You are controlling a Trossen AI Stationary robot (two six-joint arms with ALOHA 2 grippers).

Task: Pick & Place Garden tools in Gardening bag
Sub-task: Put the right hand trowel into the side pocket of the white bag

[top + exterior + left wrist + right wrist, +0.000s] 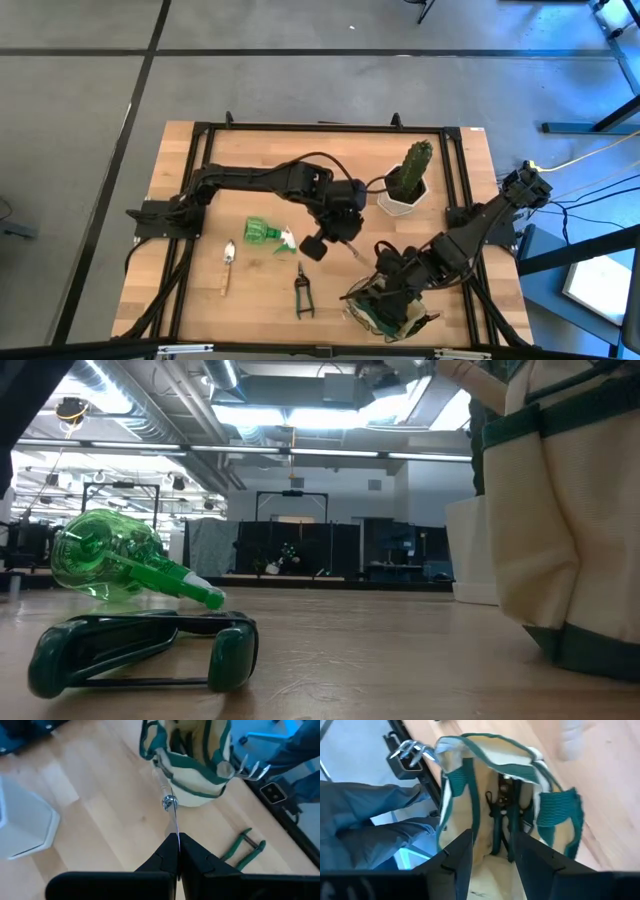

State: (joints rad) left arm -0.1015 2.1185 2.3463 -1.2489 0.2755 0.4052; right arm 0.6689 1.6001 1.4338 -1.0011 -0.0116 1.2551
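The khaki gardening bag [385, 310] with green trim stands at the table's near right, black shears [501, 815] upright inside it. My right gripper [492, 857] hangs open over the bag's mouth, a finger on either side of the near rim. My left gripper [178, 840] is at mid-table, shut on a silver trowel [169, 802] whose handle points at the bag [192, 765]. A green spray bottle [262, 232], a second trowel [228, 266] and green-handled shears [302, 292] lie flat on the table. My left gripper pinches the trowel's thin silver blade [174, 826] between its two fingers, blade edge-on. The fingers slant down and lie along the trowel. The trowel is lifted clear and sticks out ahead of the fingers, its handle end [159, 775] near the bag's rim. My right gripper stands at the bag's near rim [485, 852]; I cannot tell whether its fingers touch the fabric.
A cactus in a white hexagonal pot [404, 190] stands at the far right, just behind my left gripper. In the low view the spray bottle [110, 565] and shears [140, 650] lie left of the bag [570, 510]. Blue clothing [370, 820] shows beyond the table's edge.
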